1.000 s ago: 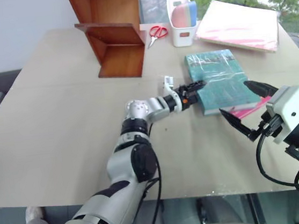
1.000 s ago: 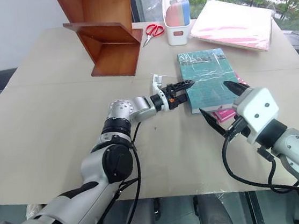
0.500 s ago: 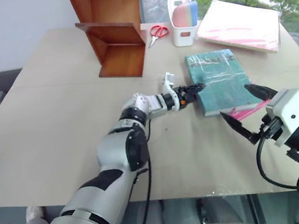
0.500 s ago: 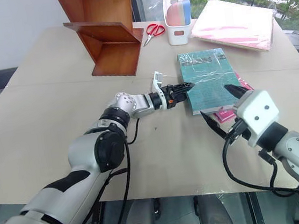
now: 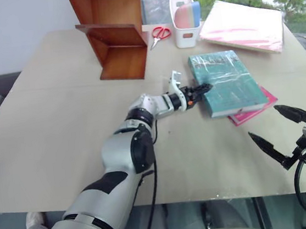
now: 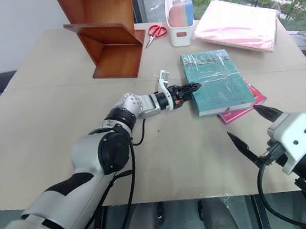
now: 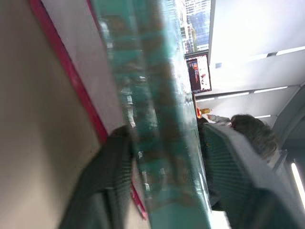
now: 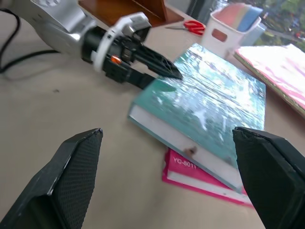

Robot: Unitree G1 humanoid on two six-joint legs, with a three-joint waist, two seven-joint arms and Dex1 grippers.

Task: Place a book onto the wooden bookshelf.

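Observation:
The book (image 5: 226, 81), teal with a glossy wrapped cover, lies flat on the table right of centre, partly on top of a thin pink book (image 5: 252, 113). My left gripper (image 5: 203, 91) reaches level to its left edge and is shut on the book. In the left wrist view the book's edge (image 7: 157, 119) sits between the two fingers (image 7: 109, 167). My right gripper (image 5: 264, 121) hangs open near the table's front right, apart from the book. The wooden bookshelf (image 5: 117, 41), reddish-brown, stands at the back left.
Behind the book stand a white holder (image 5: 185, 22) and red scissors (image 5: 160, 33). A big pale pink folder (image 5: 242, 24) lies at the back right. The tan table (image 5: 61, 130) spreads bare to the left and front of my left arm.
My left gripper's fingers have closed onto the book's left edge. My right gripper has pulled back towards the near right, away from the book.

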